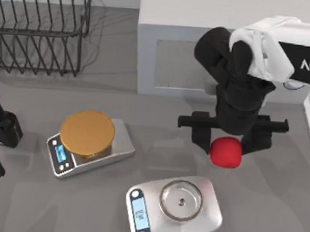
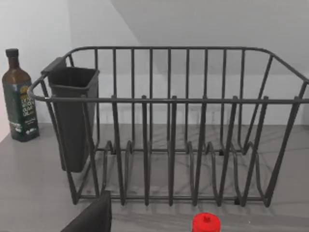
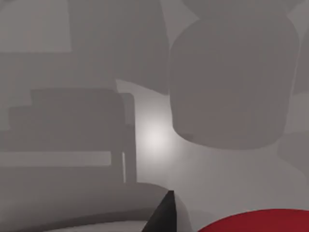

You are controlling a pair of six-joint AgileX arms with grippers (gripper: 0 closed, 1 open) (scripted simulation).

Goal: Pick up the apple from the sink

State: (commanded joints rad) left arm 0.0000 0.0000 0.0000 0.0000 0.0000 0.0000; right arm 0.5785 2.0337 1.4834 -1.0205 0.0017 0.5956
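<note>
Right gripper [image 1: 226,143] clasps the red apple [image 1: 226,152] between its black fingers (just beyond the steel scale [image 1: 174,207]), right of centre.

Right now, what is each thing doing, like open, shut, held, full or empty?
Apple: held between the right gripper's fingers.
Right gripper: shut on the apple.
Scale with gold dish: nothing on it.
Steel scale: dish empty.
Dish rack: empty, upright.
Dark bottle: upright, red cap on.
Oil bottle: upright, capped.
</note>
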